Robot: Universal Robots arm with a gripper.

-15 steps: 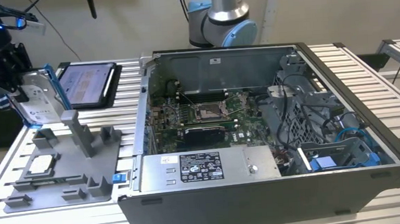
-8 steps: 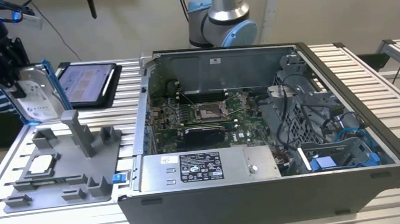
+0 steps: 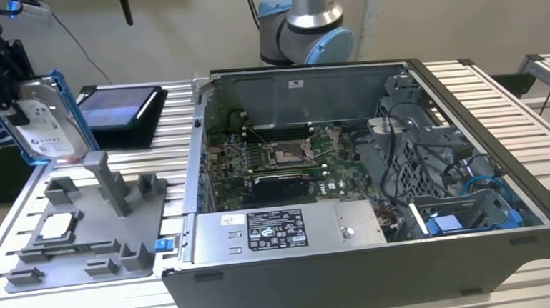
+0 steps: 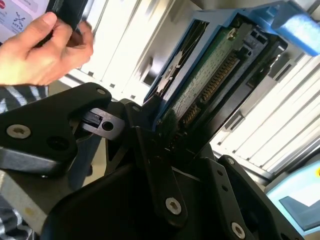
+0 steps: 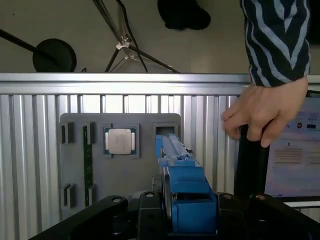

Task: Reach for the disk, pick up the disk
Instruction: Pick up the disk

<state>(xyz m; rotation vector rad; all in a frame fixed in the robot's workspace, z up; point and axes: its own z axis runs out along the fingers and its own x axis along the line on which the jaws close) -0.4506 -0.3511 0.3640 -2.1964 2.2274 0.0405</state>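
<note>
The disk (image 3: 52, 125) is in the gripper (image 3: 8, 91). It hangs on edge, label side out, at ten o'clock of the exterior view. Its lower corner looks just clear of the grey tray (image 3: 34, 283) that lies below it toward six o'clock. The fingers (image 4: 152, 160) are closed tight on the disk's blue frame, one on each side. The second wrist view shows the disk's green circuit side (image 4: 210, 75) running out from between them.

By my judgement the reach is done and the pick-up is well in hand, with the disk's weight on the gripper and not on the tray. Any further travel calls for a steady clamp and room to spare. A person's hand (image 5: 265, 112) with a striped sleeve (image 5: 275, 35) is near the disk and holds something dark that I cannot make out. The tray's upright post (image 3: 105, 182) stands close under the disk.

In the first wrist view the tray holds a small square chip (image 5: 119, 141) in one recess and a thin green strip (image 5: 88, 165) in a long slot. The dark pocket (image 5: 162, 131) beside the chip looks vacant.

A tablet (image 3: 120, 110) lies at three o'clock of the disk.

The open computer case (image 3: 360, 285) takes the middle of the table. Inside are the main board (image 3: 285, 157) at its centre, a labelled metal box (image 3: 279, 229) at six o'clock and a blue bay (image 3: 451, 223) with cables at four o'clock.
</note>
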